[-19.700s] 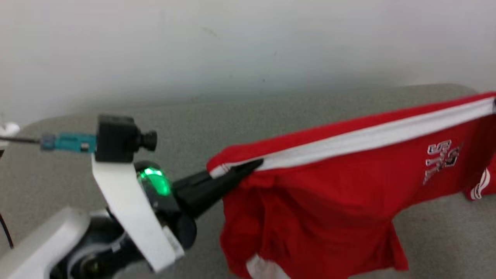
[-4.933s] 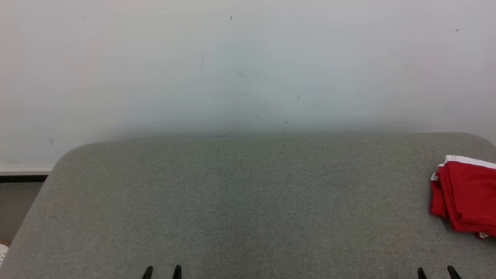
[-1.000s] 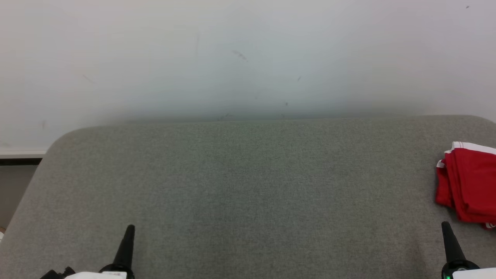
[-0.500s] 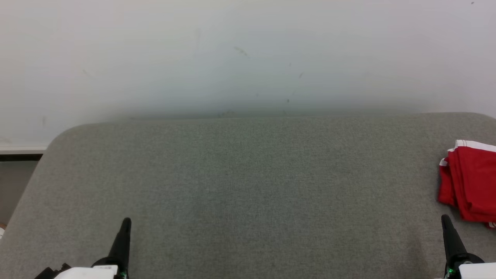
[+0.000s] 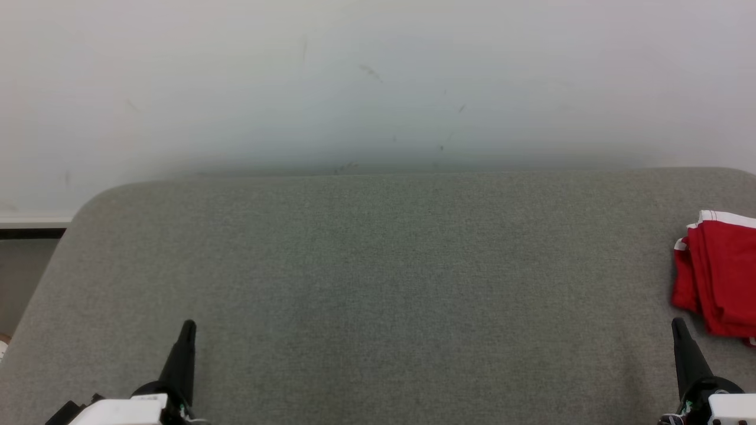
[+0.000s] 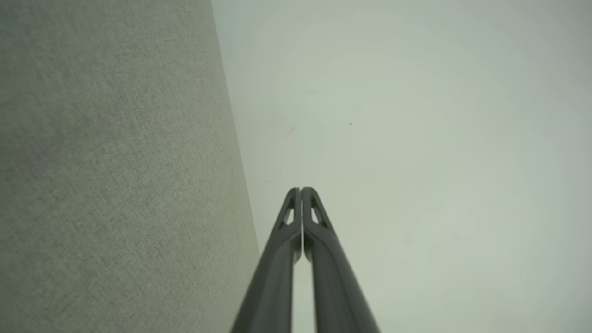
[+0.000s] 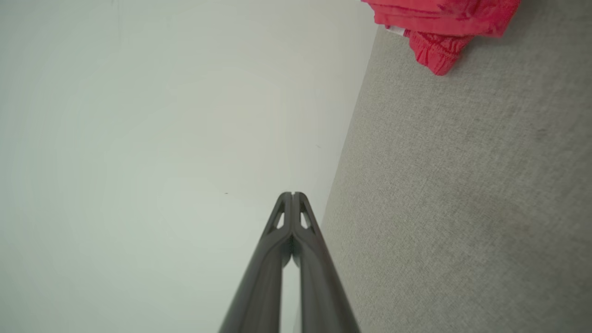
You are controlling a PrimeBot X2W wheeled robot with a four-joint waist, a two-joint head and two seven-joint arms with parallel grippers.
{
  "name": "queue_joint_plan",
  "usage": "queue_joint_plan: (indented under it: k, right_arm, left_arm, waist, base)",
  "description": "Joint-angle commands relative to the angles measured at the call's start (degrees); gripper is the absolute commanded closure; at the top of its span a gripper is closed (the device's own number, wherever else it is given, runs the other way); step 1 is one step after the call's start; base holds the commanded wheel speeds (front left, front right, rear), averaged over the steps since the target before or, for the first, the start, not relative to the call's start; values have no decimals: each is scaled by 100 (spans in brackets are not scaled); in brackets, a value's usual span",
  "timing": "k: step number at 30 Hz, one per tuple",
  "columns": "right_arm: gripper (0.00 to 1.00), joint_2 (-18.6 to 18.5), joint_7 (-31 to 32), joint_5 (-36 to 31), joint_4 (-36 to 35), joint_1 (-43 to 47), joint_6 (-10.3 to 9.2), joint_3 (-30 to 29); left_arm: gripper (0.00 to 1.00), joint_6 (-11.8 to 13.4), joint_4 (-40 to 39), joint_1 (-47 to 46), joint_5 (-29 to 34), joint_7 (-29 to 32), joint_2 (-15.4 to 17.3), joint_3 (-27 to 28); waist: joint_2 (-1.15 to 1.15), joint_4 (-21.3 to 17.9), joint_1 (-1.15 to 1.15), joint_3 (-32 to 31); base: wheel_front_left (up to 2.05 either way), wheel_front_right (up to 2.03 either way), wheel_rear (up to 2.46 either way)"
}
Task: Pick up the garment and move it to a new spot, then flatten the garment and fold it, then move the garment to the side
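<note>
Left pincer: low at the near left of the grey fabric tabletop. Its fingers are pressed together into one dark spike, closed on nothing. The spike points away from the robot toward the wall, with the tip leaning slightly inward. Its white housing pokes in at the bottom edge of the head view. Your left wrist view agrees: both fingers meet at the tips. The tabletop runs down that view's left side, and the wall is past the tips.

Right pincer: mirror pose at the near right. It is closed and holds nothing, pointing away from the robot with the tip leaning slightly inward. In the right wrist view the tips touch, and the tabletop runs down that view's right side.

The two pincers sit well apart, both hovering low over the near edge.

Garment: red with white trim, folded into a layered stack. It lies on the tabletop at the far right, just beyond and outboard of your right pincer, near it but not touching. The head view's edge cuts the stack off, so you can't check its full outline. The fold looks tidy on the part that shows. The right wrist view has it at the top of the frame, with the layers stacked.
</note>
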Motion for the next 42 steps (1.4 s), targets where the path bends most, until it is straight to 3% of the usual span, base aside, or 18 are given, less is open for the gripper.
queue_joint_plan:
  k: [1, 8, 42]
  right_arm:
    - [100, -2, 39, 138, -47, -90, -11, -30]
    - [100, 4, 104, 417, -61, -139, -11, -40]
    - [100, 2, 101, 391, -55, -134, -11, -37]
  left_arm:
    - [100, -48, -1, -82, -157, 46, 39, 46]
    - [100, -56, 8, -139, -429, 110, 40, 88]
    - [100, -56, 6, -134, -404, 120, 33, 91]
  waist:
    - [0, 4, 0, 10]
    - [0, 17, 0, 47]
    - [0, 18, 0, 48]
  base:
    - [0, 0, 0]
    - [0, 0, 0]
    - [0, 0, 0]
